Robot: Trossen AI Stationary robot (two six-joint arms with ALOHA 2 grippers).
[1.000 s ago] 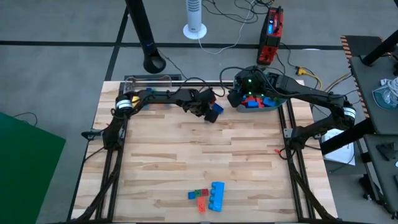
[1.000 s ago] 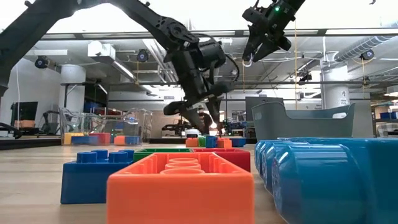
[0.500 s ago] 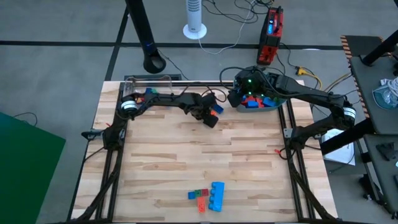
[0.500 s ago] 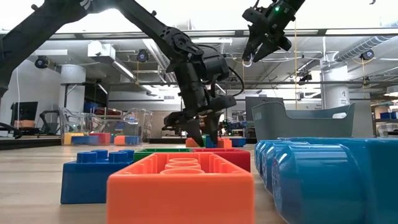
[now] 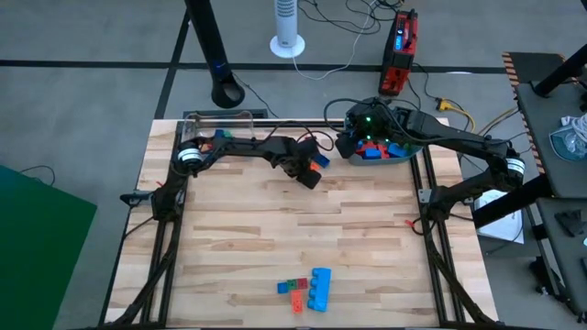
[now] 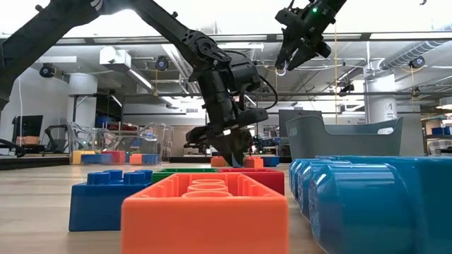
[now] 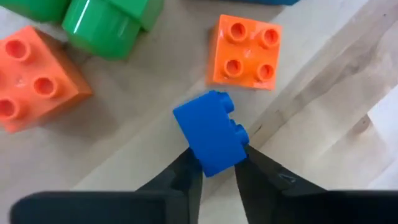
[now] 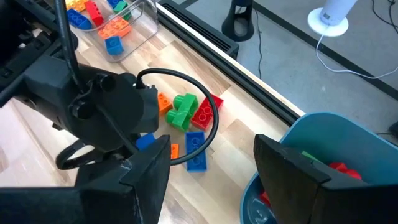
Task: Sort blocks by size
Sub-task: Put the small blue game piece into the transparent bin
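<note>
Toward the far centre of the wooden counter (image 5: pixel 367 229), the left gripper (image 7: pixel 216 168) hangs low w/ its fingers (image 7: pixel 186 177) clamped on a small blue brick (image 7: pixel 211 134), held just above the wood. Beside it lie loose blocks: an orange 2x2 brick (image 7: pixel 244 50), a second orange brick (image 7: pixel 31 78) and a green brick (image 7: pixel 109 25); the right wrist view adds a red brick (image 8: pixel 205 111) touching the green one. Right gripper (image 8: pixel 211 174) hovers high over the teal tub (image 8: pixel 311 137) at the far right corner, fingers spread apart & holding nothing; tub contains more blocks, red & blue. Clear plastic box (image 5: pixel 218 124) at far left holds several blocks. Near edge, centre: a chunky blue block (image 5: pixel 320 289) w/ small blue, green, red & orange blocks (image 5: pixel 293 291) just left of it, well apart from both arms
</note>
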